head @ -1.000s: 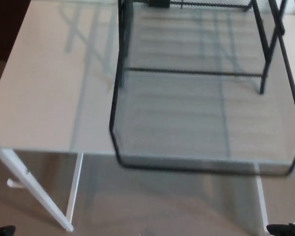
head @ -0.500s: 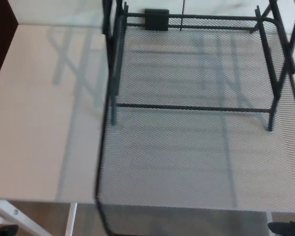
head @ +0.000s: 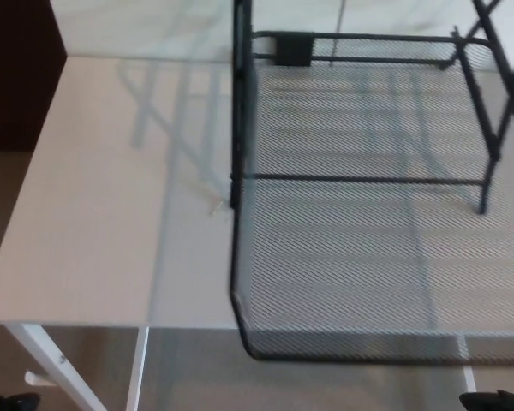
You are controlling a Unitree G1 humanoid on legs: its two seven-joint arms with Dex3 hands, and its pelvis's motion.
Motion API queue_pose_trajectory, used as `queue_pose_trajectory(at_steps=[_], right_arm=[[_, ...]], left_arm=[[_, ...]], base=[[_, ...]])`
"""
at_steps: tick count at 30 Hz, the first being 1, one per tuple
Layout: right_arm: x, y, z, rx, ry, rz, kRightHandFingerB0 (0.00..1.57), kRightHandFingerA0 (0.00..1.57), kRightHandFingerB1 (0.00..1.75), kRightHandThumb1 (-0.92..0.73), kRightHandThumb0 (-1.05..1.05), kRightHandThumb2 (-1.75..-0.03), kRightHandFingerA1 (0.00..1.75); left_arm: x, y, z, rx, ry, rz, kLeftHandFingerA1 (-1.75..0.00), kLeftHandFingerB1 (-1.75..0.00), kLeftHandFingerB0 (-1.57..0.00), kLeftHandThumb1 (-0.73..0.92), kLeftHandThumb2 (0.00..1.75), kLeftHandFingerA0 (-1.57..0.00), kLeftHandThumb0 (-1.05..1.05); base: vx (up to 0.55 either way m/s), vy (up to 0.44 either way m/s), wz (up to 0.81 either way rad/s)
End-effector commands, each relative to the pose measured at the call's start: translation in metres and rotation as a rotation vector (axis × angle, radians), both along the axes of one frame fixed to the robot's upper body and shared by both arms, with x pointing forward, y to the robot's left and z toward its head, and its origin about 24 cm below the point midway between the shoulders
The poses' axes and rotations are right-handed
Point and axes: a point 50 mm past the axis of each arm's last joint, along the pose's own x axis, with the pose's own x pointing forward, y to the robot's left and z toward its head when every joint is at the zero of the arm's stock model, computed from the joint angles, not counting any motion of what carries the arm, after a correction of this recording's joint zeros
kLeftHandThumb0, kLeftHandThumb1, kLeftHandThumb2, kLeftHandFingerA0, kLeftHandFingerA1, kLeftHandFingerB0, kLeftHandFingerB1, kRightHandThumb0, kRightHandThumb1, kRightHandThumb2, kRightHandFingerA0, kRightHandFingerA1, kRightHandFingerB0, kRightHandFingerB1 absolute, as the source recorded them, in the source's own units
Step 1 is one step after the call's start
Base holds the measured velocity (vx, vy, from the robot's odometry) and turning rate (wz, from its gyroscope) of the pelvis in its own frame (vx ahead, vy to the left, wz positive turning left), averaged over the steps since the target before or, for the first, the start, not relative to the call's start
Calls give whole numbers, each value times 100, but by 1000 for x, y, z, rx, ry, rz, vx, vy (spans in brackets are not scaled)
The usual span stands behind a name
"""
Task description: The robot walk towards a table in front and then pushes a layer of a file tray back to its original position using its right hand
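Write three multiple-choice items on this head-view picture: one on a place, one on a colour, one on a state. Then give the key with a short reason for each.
1. Where does the front edge of the pulled-out mesh layer lie?
A. Past the table's near edge
B. At the table's far edge
C. On the floor

2. What colour is the file tray frame?
A. White
B. Black
C. Red

3. What does the mesh layer hold?
A. A stack of papers
B. A book
C. Nothing that shows

Key:
1 A: its front rim overhangs the near edge of the white table, with floor below it.
2 B: the uprights and rails are black.
3 C: the table and floor show through the bare mesh.
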Motion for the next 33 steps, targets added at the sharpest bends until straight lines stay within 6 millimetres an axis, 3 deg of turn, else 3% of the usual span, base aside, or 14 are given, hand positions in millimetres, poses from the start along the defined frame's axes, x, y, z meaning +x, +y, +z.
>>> queue_pose_trajectory(at_steps=[1,7,15,25,33], right_arm=[[-4,-6,1,-13,-2,-2,49,63,42,-65,-18,-59,47],[-2,-3,6,1,-30,31,48,62,42,-65,-17,-59,47],[-18,1,26,37,-82,70,49,63,42,-65,-17,-59,47],[-33,-1,38,70,-93,50,49,63,42,-66,-16,-59,48],[-28,-2,38,54,-89,55,49,64,42,-66,-16,-59,48]], left_arm=[[-4,-5,-2,-62,39,-14,-42,-36,-36,61,57,-56,-13],[-3,-15,1,-95,39,-66,-43,-36,-36,60,57,-57,-13],[-4,-26,6,-121,29,-106,-43,-36,-37,59,57,-56,-13],[-7,-25,8,-121,32,-107,-43,-36,-36,61,57,-55,-14],[-2,-23,10,-98,18,-101,-42,-36,-36,60,57,-54,-15]], base=[[-234,-207,13],[-150,-146,-8],[-45,106,-1],[-34,88,5],[-23,-57,1]])
